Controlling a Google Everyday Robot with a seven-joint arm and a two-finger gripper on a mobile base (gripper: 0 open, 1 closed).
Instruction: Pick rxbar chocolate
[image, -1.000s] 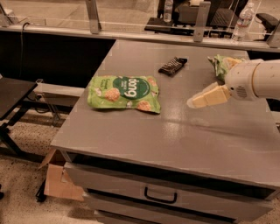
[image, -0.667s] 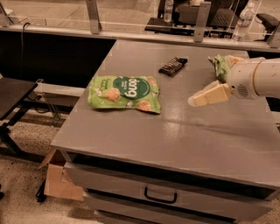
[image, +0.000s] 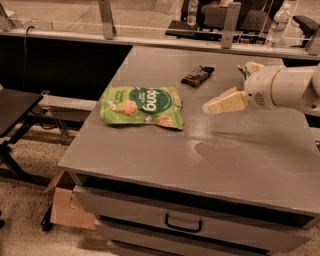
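To the right of the large green bag (image: 142, 106), the claw (image: 210, 106) hangs over the tabletop (image: 240, 155). Whether it is open or closed cannot be told, and nothing shows in its hold. The arm hides most of a smaller green bag (image: 251, 67). The rxbar chocolate (image: 197, 75), flat and black with unreadable lettering, lies beyond the large bag's right end. The claw has edged slightly nearer that bag.

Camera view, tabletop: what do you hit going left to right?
Large green snack bag → rxbar chocolate, farther back → end effector, hovering over the right part of the table.
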